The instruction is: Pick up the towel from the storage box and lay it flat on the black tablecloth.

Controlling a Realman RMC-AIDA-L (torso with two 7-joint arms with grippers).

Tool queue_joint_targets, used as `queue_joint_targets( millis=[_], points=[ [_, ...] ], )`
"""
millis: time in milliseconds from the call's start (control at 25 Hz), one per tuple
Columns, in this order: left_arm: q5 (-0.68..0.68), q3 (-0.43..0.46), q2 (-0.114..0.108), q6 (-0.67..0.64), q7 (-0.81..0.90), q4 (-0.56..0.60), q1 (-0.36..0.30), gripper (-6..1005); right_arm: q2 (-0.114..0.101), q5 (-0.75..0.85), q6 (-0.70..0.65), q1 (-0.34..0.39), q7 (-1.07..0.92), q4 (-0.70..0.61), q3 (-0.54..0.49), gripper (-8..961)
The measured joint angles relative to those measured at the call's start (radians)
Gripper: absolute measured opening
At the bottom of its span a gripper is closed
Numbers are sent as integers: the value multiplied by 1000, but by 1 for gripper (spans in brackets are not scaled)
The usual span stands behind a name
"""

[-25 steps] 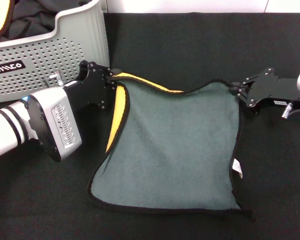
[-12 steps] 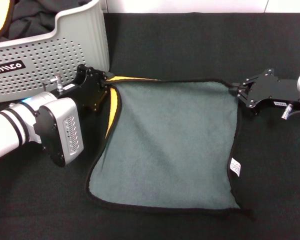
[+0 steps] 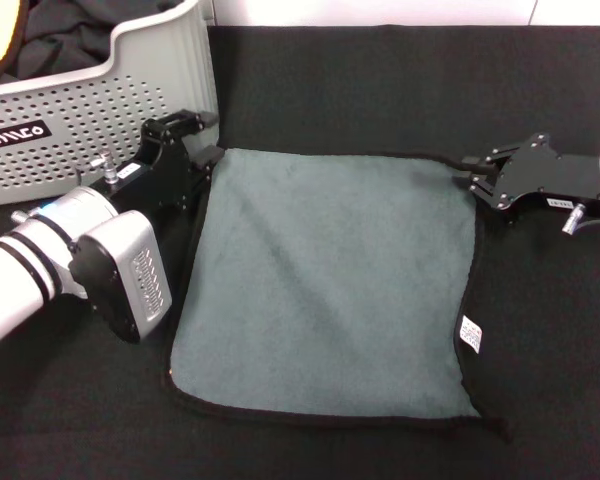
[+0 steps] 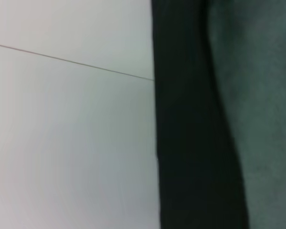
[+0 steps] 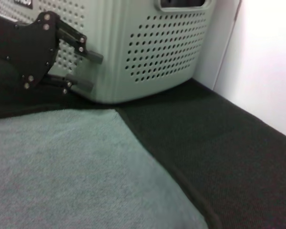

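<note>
Grey-green plush, spread wide: the towel (image 3: 325, 285) lies open on the black tablecloth (image 3: 380, 80), grey-green face up, white tag (image 3: 472, 333) near its right edge, no yellow showing. It is out of the box (image 3: 100, 110), which stands at the far left with dark cloth and a scrap of yellow inside.

The left gripper (image 3: 202, 135) sits at the towel's far left corner, and from the right wrist view its two fingers stand parted with nothing between them, so it looks spread and clear of the cloth. The right gripper (image 3: 462, 168) is at the far right corner, tips right at the trim; whether it pinches the edge or has let go, I cannot tell from here.

The lay looks nearly done, I'd say, and the risk is all in the exit. If the right fingers grip the trim as that arm backs away, the corner drags and folds over. On the left, the big wrist housing (image 3: 125, 275) hangs close over the towel's left edge; a low sweep back could catch the plush and ruck it up. The near right corner (image 3: 495, 428) already trails a little point.
</note>
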State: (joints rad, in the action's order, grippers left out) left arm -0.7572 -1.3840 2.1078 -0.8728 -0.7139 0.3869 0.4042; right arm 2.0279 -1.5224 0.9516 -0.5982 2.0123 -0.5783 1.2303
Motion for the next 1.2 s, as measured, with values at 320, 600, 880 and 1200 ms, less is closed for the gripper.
queue_joint_targets(
  millis=[320,600,880,1200],
  points=[
    [106,-27,0,-41,-24,-17,-46,435,-3,-56,72,70,7,-67,-8,271],
    [116,-70,-2,-149,96,-25,-110,851,-10,-114,209,201,3,-222,-12,546],
    [116,-178,-5,-280,253,-51,-138,849,-11,-142,366,244,-1,-248,-77,749],
    [10,-199,-72,-468,1131,-48,-74,847,-10,-144,592,216,-21,-234,-95,796]
  ],
)
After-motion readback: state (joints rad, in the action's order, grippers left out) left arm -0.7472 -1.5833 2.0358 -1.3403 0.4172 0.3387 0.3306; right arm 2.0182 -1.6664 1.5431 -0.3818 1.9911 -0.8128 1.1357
